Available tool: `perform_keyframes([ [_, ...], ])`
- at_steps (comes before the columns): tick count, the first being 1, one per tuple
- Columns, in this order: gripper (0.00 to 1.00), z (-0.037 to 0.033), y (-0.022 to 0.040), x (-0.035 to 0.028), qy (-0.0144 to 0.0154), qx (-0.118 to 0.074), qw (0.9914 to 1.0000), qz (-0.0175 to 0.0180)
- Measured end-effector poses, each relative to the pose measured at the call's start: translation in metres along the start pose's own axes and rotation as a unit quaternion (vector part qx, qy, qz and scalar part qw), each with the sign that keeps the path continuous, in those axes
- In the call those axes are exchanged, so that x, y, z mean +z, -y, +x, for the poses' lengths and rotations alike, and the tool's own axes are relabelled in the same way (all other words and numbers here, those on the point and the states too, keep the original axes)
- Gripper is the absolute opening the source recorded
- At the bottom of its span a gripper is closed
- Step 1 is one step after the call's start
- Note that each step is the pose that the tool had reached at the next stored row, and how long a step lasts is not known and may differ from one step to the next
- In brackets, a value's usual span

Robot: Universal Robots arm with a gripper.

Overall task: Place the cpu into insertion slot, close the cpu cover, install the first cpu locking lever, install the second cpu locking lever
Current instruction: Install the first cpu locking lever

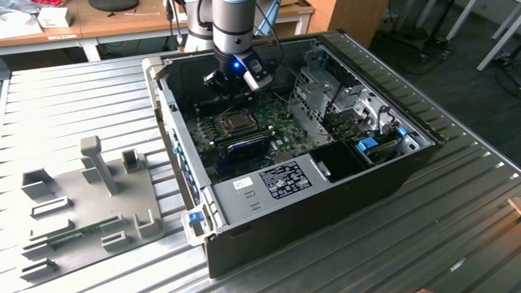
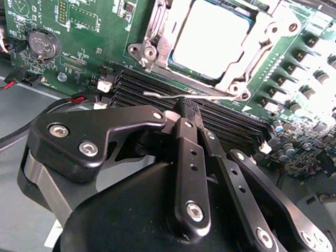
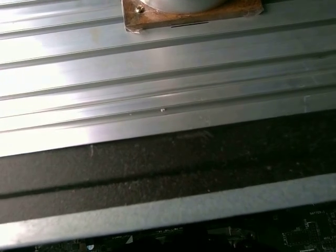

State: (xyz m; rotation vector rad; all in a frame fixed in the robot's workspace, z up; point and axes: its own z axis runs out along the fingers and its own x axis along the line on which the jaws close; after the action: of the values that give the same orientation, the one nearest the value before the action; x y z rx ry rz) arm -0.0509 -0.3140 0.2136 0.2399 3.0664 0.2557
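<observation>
Although the cpu (image 2: 210,39) already lay in the insertion slot (image 1: 236,122), the pincer (image 2: 187,107) hung low inside the computer case with its black fingers drawn together, tip against tip, and nothing visible between them. Just beyond those tips, touching or barely off (I could not tell which), ran a thin silvery locking lever (image 2: 163,96). Its free end jutted out over the long black memory slots (image 2: 231,123) that lay directly beneath the pincer. Past the lever sat the socket, where the cpu cover (image 2: 160,37) was folded down flat, framing the pale chip top.

I judged the first two steps done: chip seated, cover shut. The lever nearest the pincer looked unlatched, since its end stood free rather than tucked under a hook, so locking it seemed to be the step in hand. The other lever, on the far side of the cover from the pincer, I could not read as latched or loose.

Room close to the pincer was fair. The green board (image 2: 89,37) carried only low parts, with a coin battery (image 2: 44,44) off to one side of the fingers and a row of capacitors (image 2: 315,58) off to the other. Farther out, in the exterior view, the case wall (image 1: 172,128) rose on one side of the pincer and the drive cage (image 1: 326,91) on the other, both well apart from it. The case was open above. Outside the case edge (image 3: 157,168) lay the ribbed metal table (image 3: 157,63).
</observation>
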Motion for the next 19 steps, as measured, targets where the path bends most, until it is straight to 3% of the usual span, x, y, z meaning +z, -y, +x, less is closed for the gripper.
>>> perform_keyframes([
  [19, 0.1, 0.0003, 0.0014, 0.0079, 0.0006, 0.0, 0.99999, 0.0048],
])
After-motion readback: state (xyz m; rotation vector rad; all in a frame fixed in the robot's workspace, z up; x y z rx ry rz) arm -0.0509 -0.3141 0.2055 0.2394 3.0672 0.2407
